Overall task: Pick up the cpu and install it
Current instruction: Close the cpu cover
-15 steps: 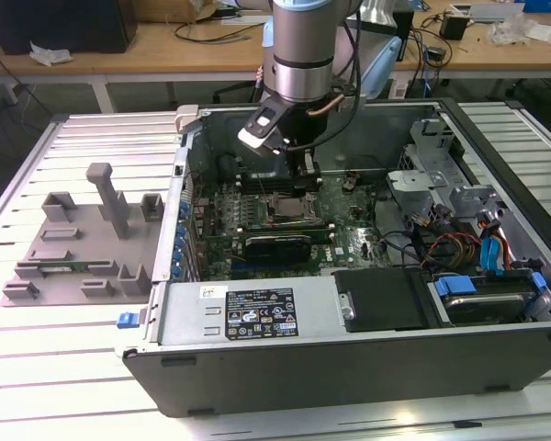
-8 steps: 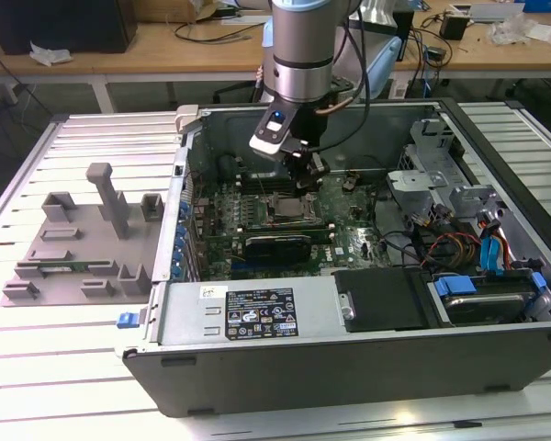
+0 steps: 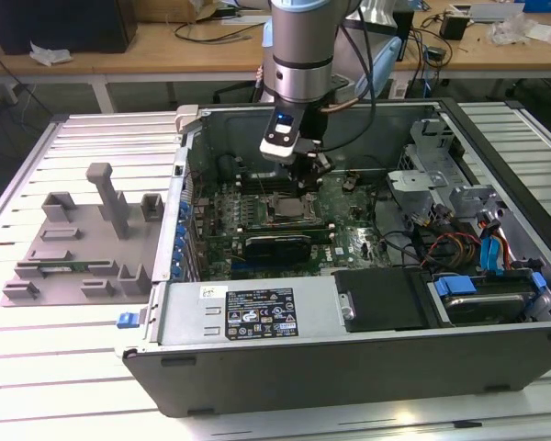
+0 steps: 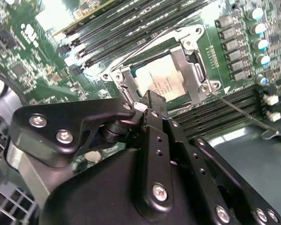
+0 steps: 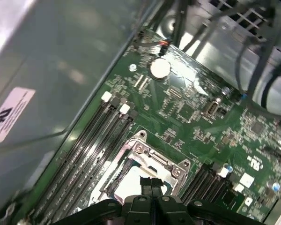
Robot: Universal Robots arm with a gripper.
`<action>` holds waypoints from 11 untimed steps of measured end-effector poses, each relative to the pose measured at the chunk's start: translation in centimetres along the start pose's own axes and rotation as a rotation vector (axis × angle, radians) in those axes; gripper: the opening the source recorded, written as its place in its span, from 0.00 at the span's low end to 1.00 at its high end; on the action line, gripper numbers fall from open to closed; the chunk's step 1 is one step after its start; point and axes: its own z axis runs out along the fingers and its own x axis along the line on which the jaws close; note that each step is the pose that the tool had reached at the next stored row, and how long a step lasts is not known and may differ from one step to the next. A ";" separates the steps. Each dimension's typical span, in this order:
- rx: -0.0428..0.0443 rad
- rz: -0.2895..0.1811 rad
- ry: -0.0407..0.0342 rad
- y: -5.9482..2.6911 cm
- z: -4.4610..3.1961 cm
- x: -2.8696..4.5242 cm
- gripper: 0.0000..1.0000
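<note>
The cpu point(image 4: 161, 79) lies flat in the motherboard's socket, its silvery-white top showing inside the metal socket frame point(image 4: 187, 51). In the first wrist view the cpu point(image 5: 126, 183) shows pale behind the frame point(image 5: 154, 157). My gripper point(image 4: 150, 99) hangs just above the socket's edge with its two black fingers pressed together and nothing between them. The same closed fingertips point down at the socket in the first wrist view point(image 5: 150, 182). In the exterior view my gripper point(image 3: 309, 179) is inside the open grey computer case point(image 3: 349, 367), over the socket point(image 3: 289, 209).
Memory slots point(image 4: 131, 28) run on both sides of the socket, and a thin metal lever point(image 4: 239, 110) sticks out beside it. A long black card point(image 3: 277, 244), the power supply point(image 3: 257, 312), drive cage point(image 3: 432, 165) and cables point(image 3: 459, 248) crowd the case. A grey fixture point(image 3: 73, 239) stands outside.
</note>
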 end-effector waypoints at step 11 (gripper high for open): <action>-0.0115 -0.273 0.0013 0.00 0.04 0.00 0.11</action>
